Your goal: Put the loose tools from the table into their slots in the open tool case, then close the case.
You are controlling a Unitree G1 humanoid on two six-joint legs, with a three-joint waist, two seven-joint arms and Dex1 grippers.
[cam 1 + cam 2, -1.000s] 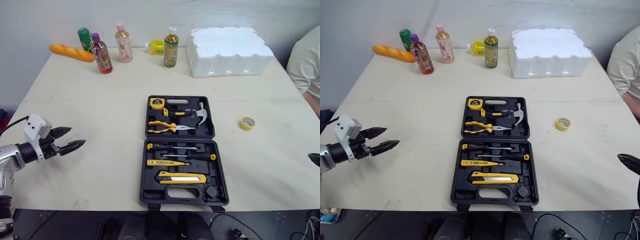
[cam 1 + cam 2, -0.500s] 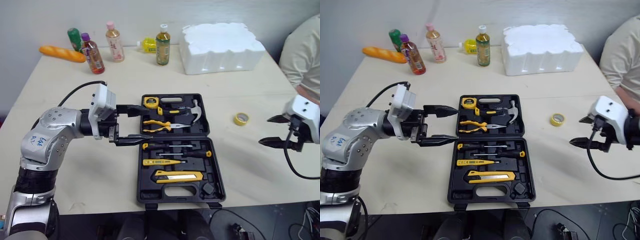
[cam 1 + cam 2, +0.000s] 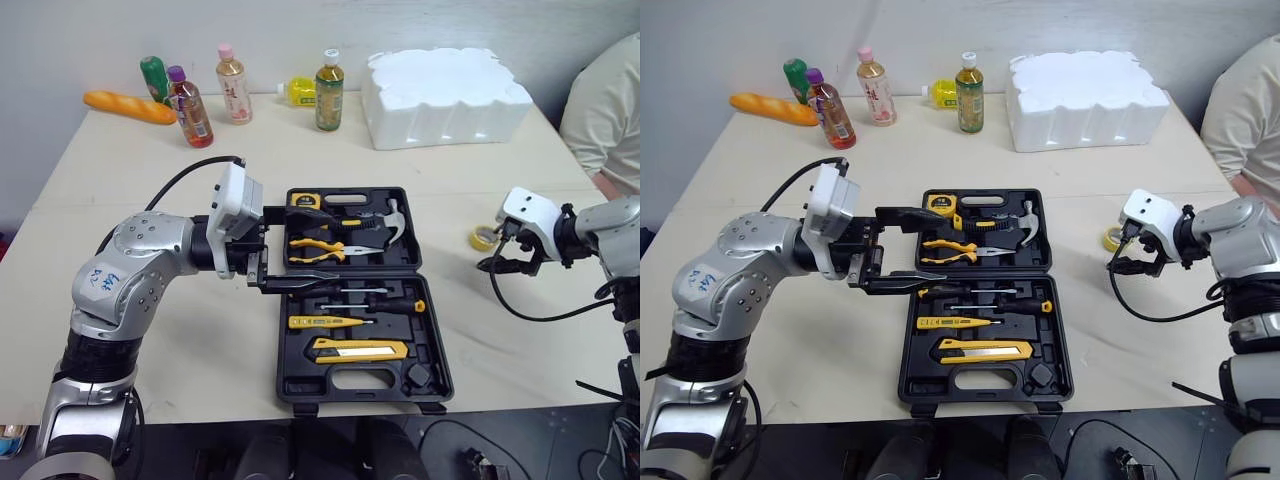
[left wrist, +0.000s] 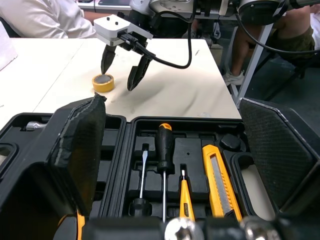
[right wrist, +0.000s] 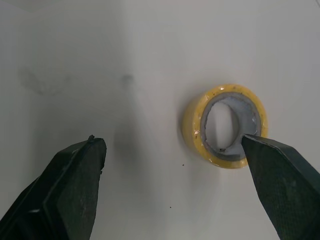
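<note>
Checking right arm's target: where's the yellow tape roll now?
Head views: the yellow tape roll lies flat on the beige table, right of the open black tool case, close beside the open right gripper.

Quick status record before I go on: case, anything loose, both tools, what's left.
case: open, flat on the table, items in both halves
tape roll: loose, lying flat on the table to the right of the case
left tool: open, over the case's left side, holding nothing
right tool: open, at the tape roll, not closed on it
left to do: stow the tape roll, close the case
</note>
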